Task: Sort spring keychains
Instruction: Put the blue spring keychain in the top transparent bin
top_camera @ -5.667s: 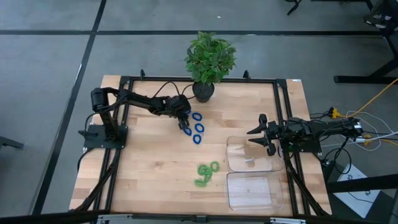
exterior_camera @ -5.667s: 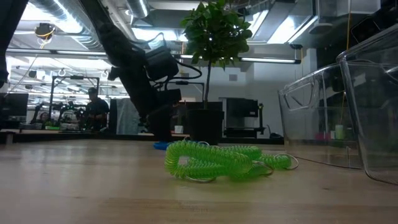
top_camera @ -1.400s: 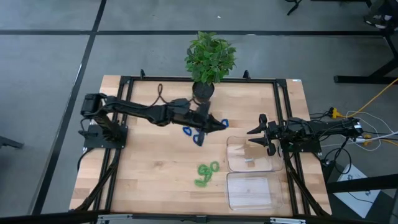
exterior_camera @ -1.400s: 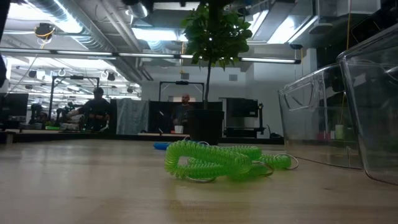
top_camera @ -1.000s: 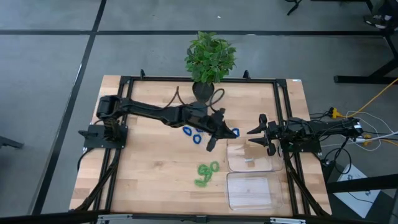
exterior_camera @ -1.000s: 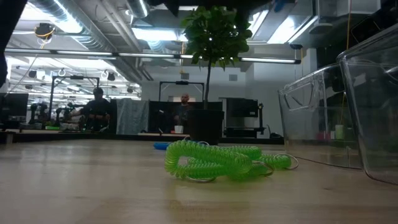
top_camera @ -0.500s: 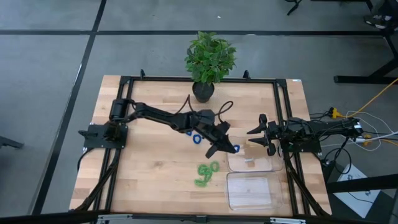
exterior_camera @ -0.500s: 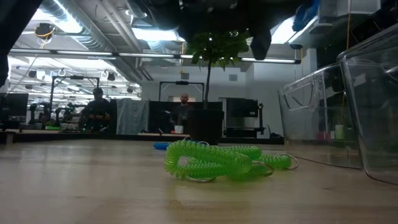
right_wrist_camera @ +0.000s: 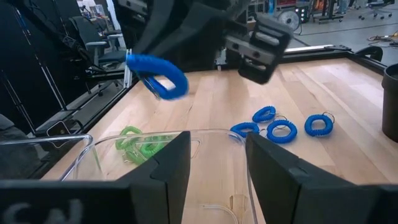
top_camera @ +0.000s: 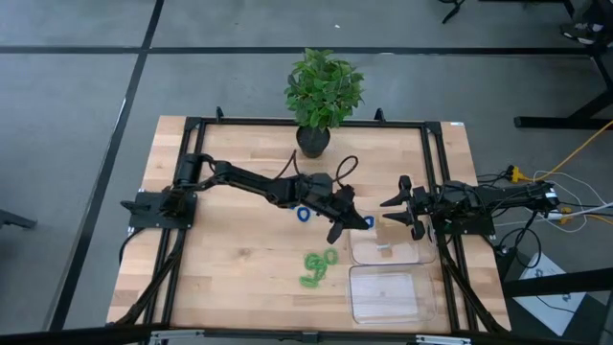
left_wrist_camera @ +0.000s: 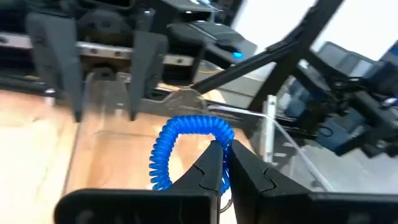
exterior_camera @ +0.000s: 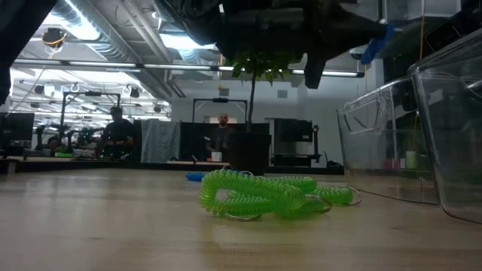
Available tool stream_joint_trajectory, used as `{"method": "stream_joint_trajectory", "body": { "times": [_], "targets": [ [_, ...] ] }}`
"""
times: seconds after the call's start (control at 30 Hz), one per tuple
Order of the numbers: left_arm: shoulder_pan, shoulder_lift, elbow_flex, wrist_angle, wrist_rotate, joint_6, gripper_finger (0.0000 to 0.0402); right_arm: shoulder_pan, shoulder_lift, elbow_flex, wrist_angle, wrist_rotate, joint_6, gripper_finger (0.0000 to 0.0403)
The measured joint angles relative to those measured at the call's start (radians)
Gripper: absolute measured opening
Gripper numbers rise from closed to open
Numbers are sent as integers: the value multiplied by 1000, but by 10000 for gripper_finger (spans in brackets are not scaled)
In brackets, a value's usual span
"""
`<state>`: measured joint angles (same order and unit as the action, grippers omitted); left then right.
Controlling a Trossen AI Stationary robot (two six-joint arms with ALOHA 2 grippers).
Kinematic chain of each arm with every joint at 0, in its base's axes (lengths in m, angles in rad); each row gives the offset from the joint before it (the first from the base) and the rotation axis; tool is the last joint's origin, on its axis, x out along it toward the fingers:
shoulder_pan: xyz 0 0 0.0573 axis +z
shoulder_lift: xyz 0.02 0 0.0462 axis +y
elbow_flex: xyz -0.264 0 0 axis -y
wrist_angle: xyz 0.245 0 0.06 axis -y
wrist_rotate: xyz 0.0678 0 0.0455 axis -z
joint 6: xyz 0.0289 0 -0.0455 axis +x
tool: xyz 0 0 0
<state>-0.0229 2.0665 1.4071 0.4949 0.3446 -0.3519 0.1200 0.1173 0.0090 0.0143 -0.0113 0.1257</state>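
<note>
With the left gripper (left_wrist_camera: pixel 225 163) pinching a blue spring keychain (left_wrist_camera: pixel 186 144) at the far clear tray's (top_camera: pixel 388 251) edge, carry it over the wall before you release.

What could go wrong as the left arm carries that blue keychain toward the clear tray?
The left end effector pinches the blue keychain only by one edge of its coil, so it may slip or swing loose. It hangs near the rim of the clear tray, so a release now might drop it outside. The right end effector waits open over that tray, so the arms could collide.
</note>
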Motion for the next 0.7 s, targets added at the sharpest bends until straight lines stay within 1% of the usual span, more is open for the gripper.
{"method": "stream_joint_trajectory", "body": {
  "times": [0.07, 0.17, 0.3, 0.37, 0.5, 0.7],
  "targets": [
    [-6, 5, 0, 2, -30, 7, 11, 0, 0, 0, 0, 0, 0, 154],
    [-17, 12, 0, -4, -40, 7, 19, 0, 0, 0, 0, 0, 0, 154],
    [-32, 12, 0, -34, -88, 39, 48, 0, 0, 0, 0, 0, 0, 154],
    [-35, 12, 0, -38, -90, 48, 68, 0, 0, 0, 0, 0, 0, 154],
    [-30, 12, 0, -36, -76, 21, 110, 0, 0, 0, 0, 0, 0, 154],
    [-13, 12, 0, -36, -7, -28, 163, 0, 0, 0, 0, 0, 0, 154]
  ]
}}
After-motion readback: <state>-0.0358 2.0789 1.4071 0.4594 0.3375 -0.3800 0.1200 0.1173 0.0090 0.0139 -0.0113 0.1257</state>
